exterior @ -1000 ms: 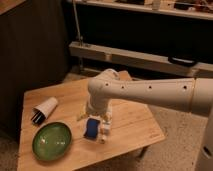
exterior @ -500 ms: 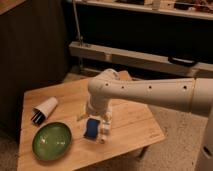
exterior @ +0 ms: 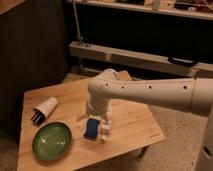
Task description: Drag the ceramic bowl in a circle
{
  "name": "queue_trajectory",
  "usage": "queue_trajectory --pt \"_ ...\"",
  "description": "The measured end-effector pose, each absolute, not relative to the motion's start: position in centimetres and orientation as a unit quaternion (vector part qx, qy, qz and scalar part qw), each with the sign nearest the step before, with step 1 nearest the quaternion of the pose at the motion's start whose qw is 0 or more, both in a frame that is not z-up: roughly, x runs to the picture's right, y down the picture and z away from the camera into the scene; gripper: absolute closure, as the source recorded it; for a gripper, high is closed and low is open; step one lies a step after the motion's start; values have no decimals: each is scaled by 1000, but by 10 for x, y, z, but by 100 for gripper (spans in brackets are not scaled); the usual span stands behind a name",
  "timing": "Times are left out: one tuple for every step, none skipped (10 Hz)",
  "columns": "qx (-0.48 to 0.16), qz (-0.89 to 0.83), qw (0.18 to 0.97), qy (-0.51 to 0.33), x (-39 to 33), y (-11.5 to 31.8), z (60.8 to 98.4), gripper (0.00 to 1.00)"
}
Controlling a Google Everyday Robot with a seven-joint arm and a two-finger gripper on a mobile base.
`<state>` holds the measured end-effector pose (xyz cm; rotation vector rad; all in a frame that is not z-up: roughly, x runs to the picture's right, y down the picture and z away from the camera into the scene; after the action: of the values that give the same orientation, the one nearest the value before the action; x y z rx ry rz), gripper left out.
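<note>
The ceramic bowl [exterior: 52, 141] is wide, shallow and glossy green, and rests upright near the front left corner of the wooden table [exterior: 135, 125]. My gripper [exterior: 93, 131] hangs off the white arm over the table's middle, just right of the bowl and apart from it. Its fingers stand open with nothing between them, a blue object lying on the table just in front of them.
A white paper cup [exterior: 43, 110] with a dark inside lies on its side behind the bowl, near the table's left edge. A dark cabinet stands at the back left, and a long metal rail runs across behind the table.
</note>
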<state>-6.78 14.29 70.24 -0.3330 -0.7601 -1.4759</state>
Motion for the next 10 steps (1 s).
queue_trajectory --pt "-147 -653 663 -336 -68 143 702 20" --pt "-147 -653 663 -336 -68 143 702 20" --pt "-147 -653 663 -336 -68 143 702 20" --pt "-147 -653 663 -336 -68 143 702 20" --pt "-147 -653 663 -336 -68 143 702 20" --pt "-147 -653 663 -336 -68 143 702 20" --pt "-145 -653 663 -336 -68 143 702 20" --pt "-126 -655 664 -338 -72 145 704 20" --pt "-110 -655 665 -343 -78 148 707 20" --pt "-100 -657 661 -349 -85 150 710 20"
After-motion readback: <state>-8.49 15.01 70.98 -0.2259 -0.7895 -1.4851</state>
